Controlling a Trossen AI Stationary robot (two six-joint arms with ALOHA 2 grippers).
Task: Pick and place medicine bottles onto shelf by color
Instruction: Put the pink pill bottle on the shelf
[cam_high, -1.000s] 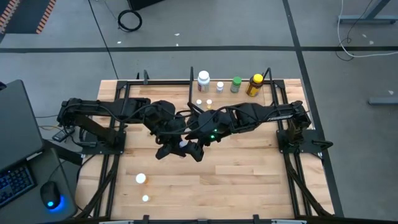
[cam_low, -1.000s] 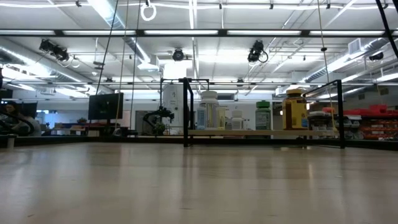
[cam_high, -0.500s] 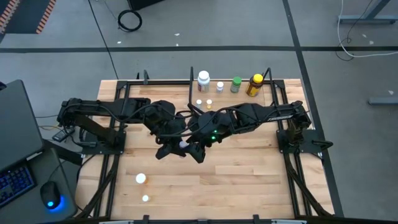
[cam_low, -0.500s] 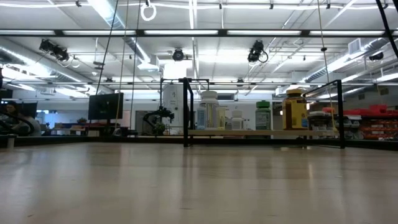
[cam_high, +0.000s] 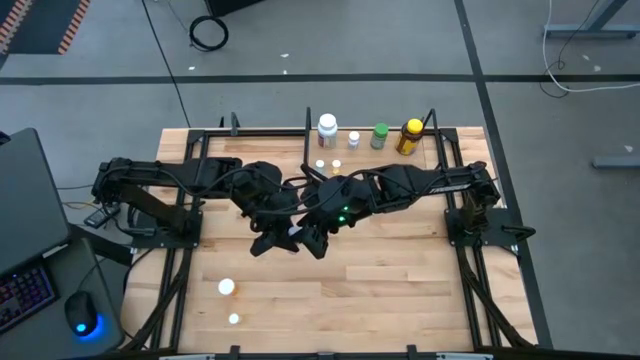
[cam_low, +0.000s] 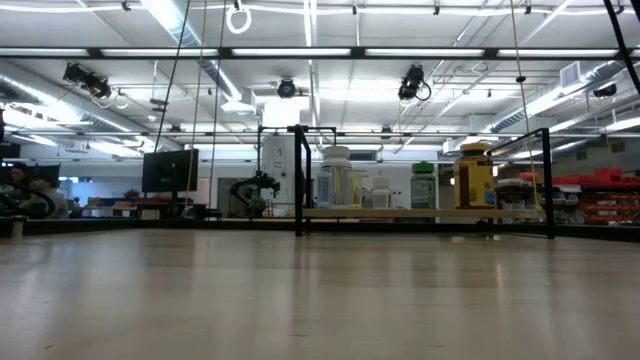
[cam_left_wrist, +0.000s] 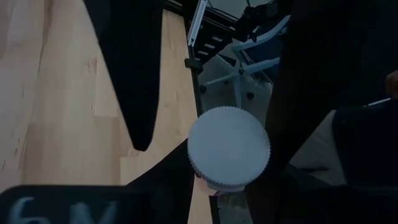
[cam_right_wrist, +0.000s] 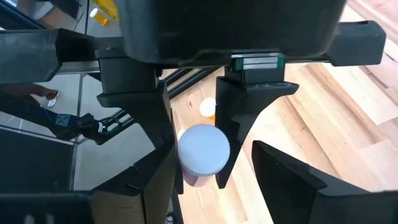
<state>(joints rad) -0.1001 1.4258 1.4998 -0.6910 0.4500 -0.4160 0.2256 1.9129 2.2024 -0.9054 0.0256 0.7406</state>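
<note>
My left gripper (cam_high: 280, 240) is shut on a small bottle (cam_high: 296, 232) with a white ribbed cap (cam_left_wrist: 229, 148) and a pinkish body, over the middle of the table. My right gripper (cam_high: 315, 242) faces it from the right and is open; its two fingers (cam_left_wrist: 134, 81) stand wide on either side of the bottle without touching it. The shelf (cam_high: 370, 150) stands at the far edge with a white bottle (cam_high: 327, 128), a tiny white one (cam_high: 353, 139), a green one (cam_high: 380, 136) and a yellow one (cam_high: 409, 137) standing on it. My left gripper pinches the bottle between its two fingers (cam_right_wrist: 160, 127), one on each side of its upper end beside the cap (cam_right_wrist: 204, 149). It comes from the table's left, slanting down. The bottle sits cap up between the fingers, and neither it nor the grippers show in the low view.
Two tiny bottles (cam_high: 328, 164) stand on the shelf too, at its front left. Two more (cam_high: 227, 287) (cam_high: 234, 319) stand on the table near the front left. Black arm frames (cam_high: 180, 250) (cam_high: 470, 260) run along both sides. There is bare wood at the front right.
</note>
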